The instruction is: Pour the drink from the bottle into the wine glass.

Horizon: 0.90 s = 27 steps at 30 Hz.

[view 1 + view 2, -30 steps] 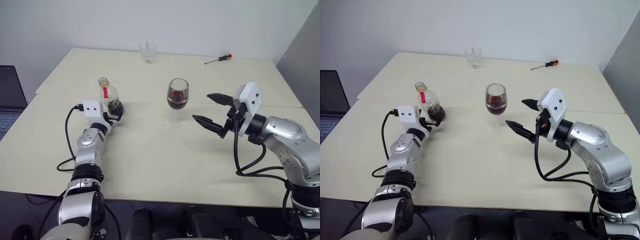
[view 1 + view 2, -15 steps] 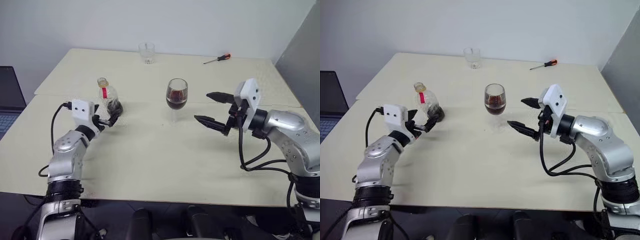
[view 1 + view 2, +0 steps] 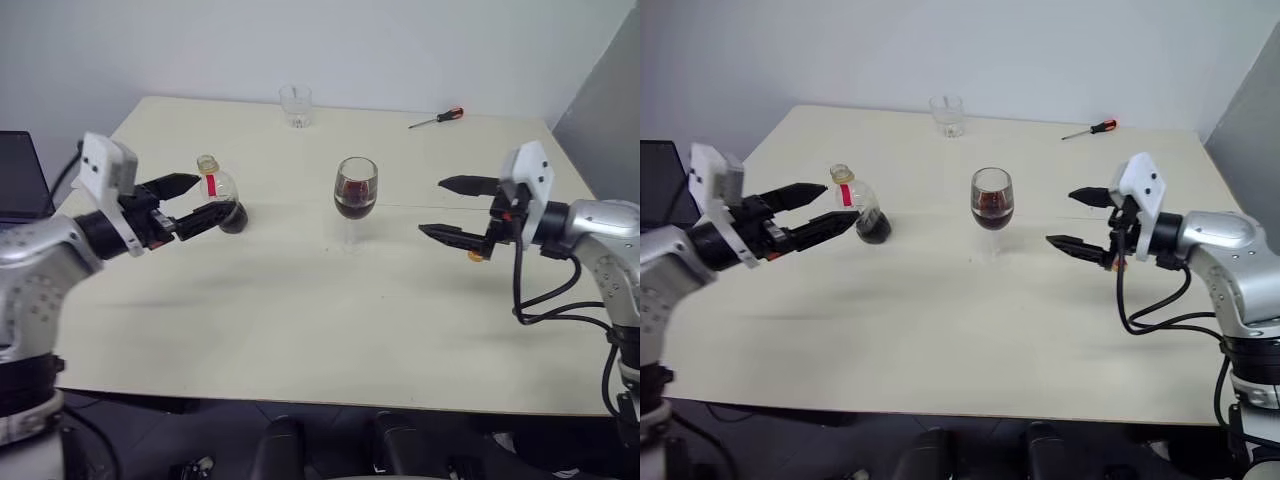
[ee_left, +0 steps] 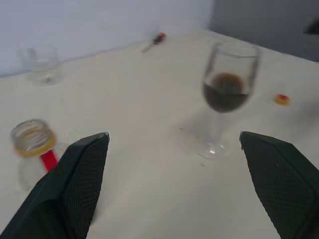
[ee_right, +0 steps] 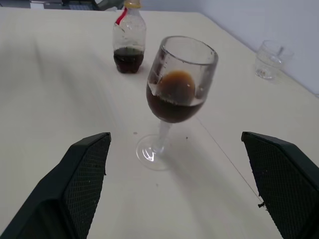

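The bottle (image 3: 218, 190) stands upright and uncapped on the table, left of centre, with a little dark drink (image 5: 128, 59) in its base. The wine glass (image 3: 355, 196) stands at the table's middle, its bowl about half full of the drink (image 5: 172, 107). My left gripper (image 3: 208, 197) hangs open above the table just left of the bottle, pointing toward it, with nothing between its fingers. To the right of the glass my right gripper (image 3: 432, 207) is held open and empty, well apart from it.
A short clear tumbler (image 3: 295, 105) stands at the far edge. A red-handled screwdriver (image 3: 436, 118) lies at the back right. A small orange cap (image 4: 282, 99) lies on the table under my right gripper. A laptop (image 3: 15, 190) sits off the left edge.
My left gripper has risen and swung round to the left of the bottle, which stays standing. My right gripper has shifted a little to the right, away from the glass.
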Each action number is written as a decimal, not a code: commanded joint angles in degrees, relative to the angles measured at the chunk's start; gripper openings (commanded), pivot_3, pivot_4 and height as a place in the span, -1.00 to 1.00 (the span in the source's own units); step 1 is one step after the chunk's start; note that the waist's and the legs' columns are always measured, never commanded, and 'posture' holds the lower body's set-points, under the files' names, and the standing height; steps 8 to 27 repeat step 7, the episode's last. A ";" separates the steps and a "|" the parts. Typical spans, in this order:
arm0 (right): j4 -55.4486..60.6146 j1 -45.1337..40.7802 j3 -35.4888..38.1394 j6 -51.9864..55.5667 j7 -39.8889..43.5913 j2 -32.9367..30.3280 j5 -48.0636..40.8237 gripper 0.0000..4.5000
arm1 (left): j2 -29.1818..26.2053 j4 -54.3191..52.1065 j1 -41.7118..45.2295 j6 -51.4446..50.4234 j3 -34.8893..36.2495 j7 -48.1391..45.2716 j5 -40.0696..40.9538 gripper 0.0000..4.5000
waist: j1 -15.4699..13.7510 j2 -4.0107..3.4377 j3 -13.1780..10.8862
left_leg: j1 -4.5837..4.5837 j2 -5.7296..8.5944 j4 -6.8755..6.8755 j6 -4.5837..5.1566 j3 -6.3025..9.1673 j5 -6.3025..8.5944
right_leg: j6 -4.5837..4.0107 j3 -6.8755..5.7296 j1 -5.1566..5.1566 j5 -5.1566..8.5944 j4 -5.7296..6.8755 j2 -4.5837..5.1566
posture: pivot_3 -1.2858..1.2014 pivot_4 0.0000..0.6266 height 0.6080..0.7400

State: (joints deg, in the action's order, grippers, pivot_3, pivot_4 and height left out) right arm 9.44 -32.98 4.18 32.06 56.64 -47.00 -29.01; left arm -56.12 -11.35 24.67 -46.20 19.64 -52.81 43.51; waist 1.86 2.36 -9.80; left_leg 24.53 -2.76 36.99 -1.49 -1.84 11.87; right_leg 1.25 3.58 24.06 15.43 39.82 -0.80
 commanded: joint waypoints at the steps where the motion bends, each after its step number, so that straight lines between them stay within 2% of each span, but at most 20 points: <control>1: -1.12 -1.50 3.11 -1.20 2.53 -1.70 -1.39 1.00 | -4.07 2.33 3.52 0.01 -1.98 -7.19 0.69 0.98 | -0.01 -0.01 -0.01 | 0.00 -0.01 0.00 0.00 0.00 0.00 | -0.02 -0.02 0.00 0.01 0.01 -0.02 | 0.03 -0.52 1.00; 7: 0.04 -0.79 2.80 -0.73 4.41 -2.22 -1.75 1.00 | -4.79 6.74 6.87 1.68 -5.21 -12.17 -0.97 0.98 | 0.02 -0.03 -0.02 | 0.00 -0.05 -0.02 0.01 0.01 0.00 | -0.10 -0.02 0.04 0.07 0.04 -0.07 | 0.03 -0.52 1.00; 27: 0.04 -0.79 2.80 -0.73 4.41 -2.22 -1.75 1.00 | -4.79 6.74 6.87 1.68 -5.21 -12.17 -0.97 0.98 | 0.02 -0.03 -0.02 | 0.00 -0.05 -0.02 0.01 0.01 0.00 | -0.10 -0.02 0.04 0.07 0.04 -0.07 | 0.03 -0.52 1.00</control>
